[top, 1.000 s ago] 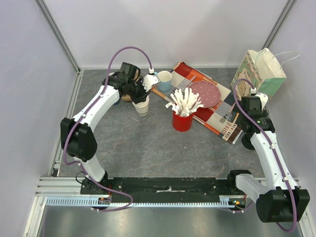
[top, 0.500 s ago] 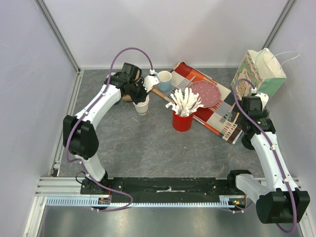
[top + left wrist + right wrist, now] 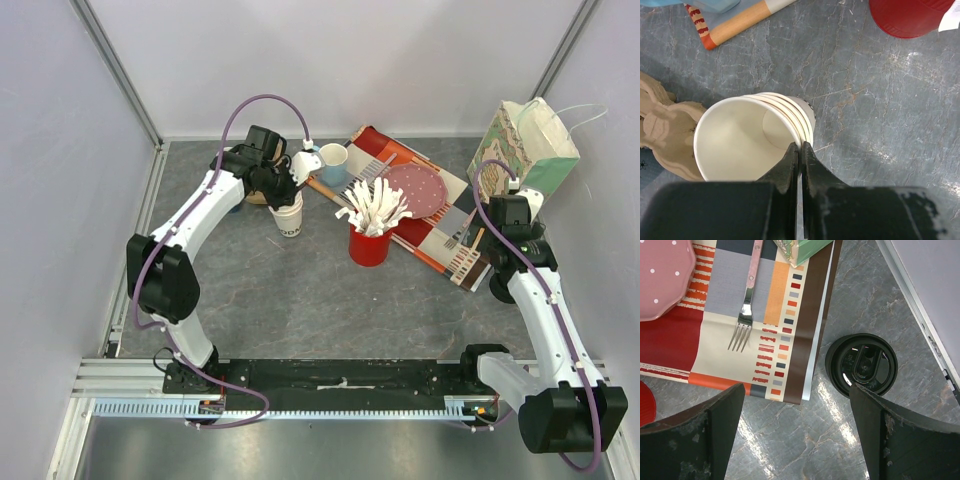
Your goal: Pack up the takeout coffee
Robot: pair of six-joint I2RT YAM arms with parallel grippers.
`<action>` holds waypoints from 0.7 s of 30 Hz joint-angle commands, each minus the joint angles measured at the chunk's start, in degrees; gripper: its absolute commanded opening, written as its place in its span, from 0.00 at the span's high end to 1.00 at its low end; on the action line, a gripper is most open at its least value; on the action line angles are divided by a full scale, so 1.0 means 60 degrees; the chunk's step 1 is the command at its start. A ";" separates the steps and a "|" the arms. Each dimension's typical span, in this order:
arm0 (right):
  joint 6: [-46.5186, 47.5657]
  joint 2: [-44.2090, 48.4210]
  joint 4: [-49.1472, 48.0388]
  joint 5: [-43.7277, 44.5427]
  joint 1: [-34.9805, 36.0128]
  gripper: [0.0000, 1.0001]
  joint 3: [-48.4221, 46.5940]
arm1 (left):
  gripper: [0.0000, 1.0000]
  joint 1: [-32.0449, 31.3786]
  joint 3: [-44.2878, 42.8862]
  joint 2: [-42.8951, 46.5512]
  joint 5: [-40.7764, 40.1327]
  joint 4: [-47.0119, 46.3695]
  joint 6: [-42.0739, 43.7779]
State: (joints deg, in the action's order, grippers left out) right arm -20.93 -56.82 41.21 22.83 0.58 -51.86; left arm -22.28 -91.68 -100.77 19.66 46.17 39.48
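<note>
While the L gripper [image 3: 800, 146] pinches the rim of the nested lidless paper cups [image 3: 740, 142], one finger sits inside the top cup & one outside. Stack stands just ahead-left of its tips, w/ a tan cardboard piece [image 3: 665, 130] touching it further left. R gripper [image 3: 796, 387] is spread wide, gripping nothing. Black-lidded cup [image 3: 861, 365] sits just ahead of its right finger. Placemat [image 3: 740, 290] w/ fork [image 3: 745, 315] lies ahead-left.

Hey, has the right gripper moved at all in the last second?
No. The right gripper stays open and in the same spot beside the gift bag in the top view.
</note>
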 commanded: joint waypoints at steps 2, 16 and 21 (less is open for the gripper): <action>0.0221 0.0226 -0.0247 -0.0274 -0.0008 0.06 0.0001 | 0.98 -0.0139 -0.0102 0.0871 0.0239 -0.0093 0.0055; 0.0573 0.1120 -0.1886 -0.4738 0.0123 0.15 -0.1565 | 0.98 -0.0769 0.2960 0.3245 -0.0860 -0.1501 0.0582; -0.0769 0.0418 -0.3731 -0.6762 0.1496 0.24 -0.2973 | 0.98 -0.0769 0.3048 0.3611 -0.0480 -0.1163 0.0656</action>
State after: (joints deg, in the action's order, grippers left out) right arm -19.25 -51.94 31.73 -4.93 3.11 -63.24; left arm -27.07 -73.08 -82.30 16.08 40.34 40.95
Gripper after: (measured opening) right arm 0.781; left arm 0.043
